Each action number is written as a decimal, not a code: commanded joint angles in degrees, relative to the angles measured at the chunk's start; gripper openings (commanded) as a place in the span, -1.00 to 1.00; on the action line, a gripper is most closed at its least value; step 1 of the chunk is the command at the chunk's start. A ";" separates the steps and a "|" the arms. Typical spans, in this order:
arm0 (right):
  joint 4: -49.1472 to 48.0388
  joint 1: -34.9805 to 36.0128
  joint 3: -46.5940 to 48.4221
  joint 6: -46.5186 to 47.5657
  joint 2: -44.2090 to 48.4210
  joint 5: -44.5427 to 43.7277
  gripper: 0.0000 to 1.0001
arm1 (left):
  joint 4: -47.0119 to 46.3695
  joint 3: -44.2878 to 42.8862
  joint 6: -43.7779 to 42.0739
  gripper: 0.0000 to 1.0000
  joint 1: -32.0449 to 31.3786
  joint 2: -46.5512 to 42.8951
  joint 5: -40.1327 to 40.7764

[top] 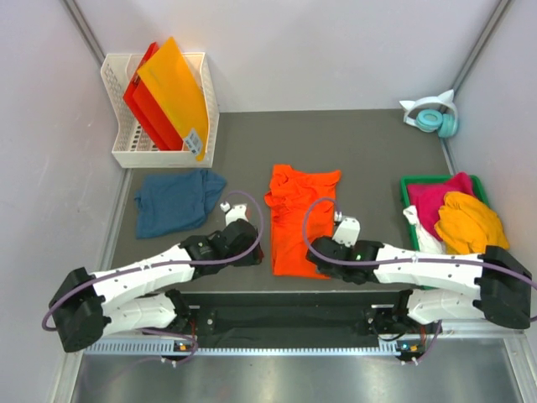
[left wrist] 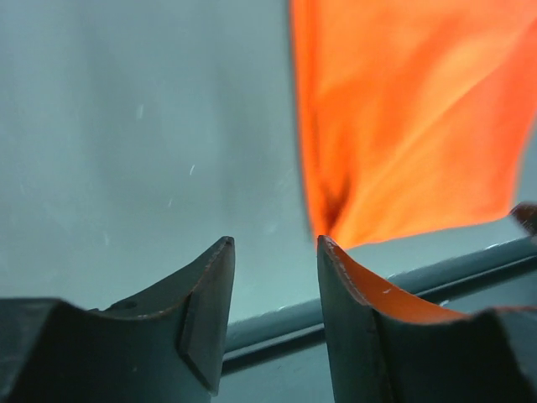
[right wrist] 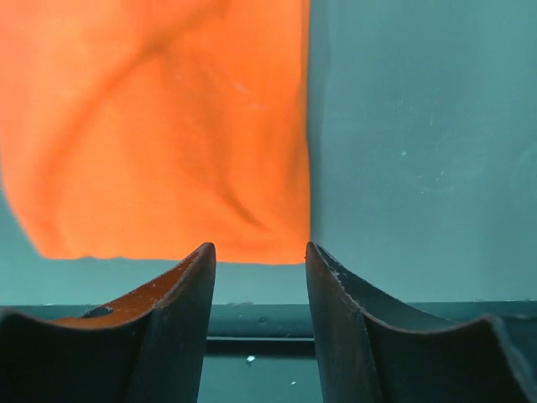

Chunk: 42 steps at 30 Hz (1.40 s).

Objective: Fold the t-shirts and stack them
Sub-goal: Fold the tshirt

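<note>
Left gripper (left wrist: 274,245) first: jaws parted with nothing between them, low at the lower left corner of the orange shirt (top: 298,220). In the wrist view the cloth's edge lies just beyond the tips, to their right.

Upper left of the top view, the basket (top: 155,156) holds stiff sheets (top: 172,92), which are not my concern. Below it the blue shirt (top: 174,200) lies bunched on the table (top: 369,151), apart from the orange one. The orange shirt sits mid-frame as a tall narrow strip, rumpled at its top. Right gripper (right wrist: 258,248) is released too and empty, at the lower right corner with the hem just past its tips. Far right, the bin (top: 424,178) holds the magenta shirt (top: 440,200), yellow shirt (top: 470,222) and white shirt (top: 417,227).

My worry, as I judge it, is that both grippers sit just short of the hem. Closing here could miss the cloth or pinch only one layer, and the fold would drag open. An uneven lift would skew the strip and bunch the rumpled top further. The cables (top: 252,206) loop close to the shirt and might snag it.
</note>
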State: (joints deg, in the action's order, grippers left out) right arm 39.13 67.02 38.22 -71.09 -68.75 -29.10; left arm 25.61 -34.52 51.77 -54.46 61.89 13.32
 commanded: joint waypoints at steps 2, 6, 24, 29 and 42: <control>7.36 1.26 3.71 0.25 1.51 -3.59 -0.03 | 1.64 -4.14 -3.51 0.00 -0.12 2.78 4.09; 6.48 2.67 -0.23 -3.34 2.48 -2.72 -0.01 | 0.68 -3.54 -2.46 -0.02 -0.21 5.26 2.15; 7.16 6.27 1.05 -10.03 -2.17 -5.61 -0.03 | 0.50 -2.48 -4.22 -0.02 -0.21 4.38 1.71; 10.61 6.63 4.67 -10.38 -2.18 -7.28 -0.04 | 0.59 -2.22 -4.22 -0.03 -0.21 4.30 1.44; 1.66 6.19 -1.39 -11.00 -7.53 -5.53 -0.03 | -0.82 -1.43 -3.60 -0.03 -0.12 5.52 0.39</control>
State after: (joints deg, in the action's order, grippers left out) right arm 45.93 72.71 39.55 -81.21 -73.84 -34.94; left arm 26.06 -36.60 48.07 -54.48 67.66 14.22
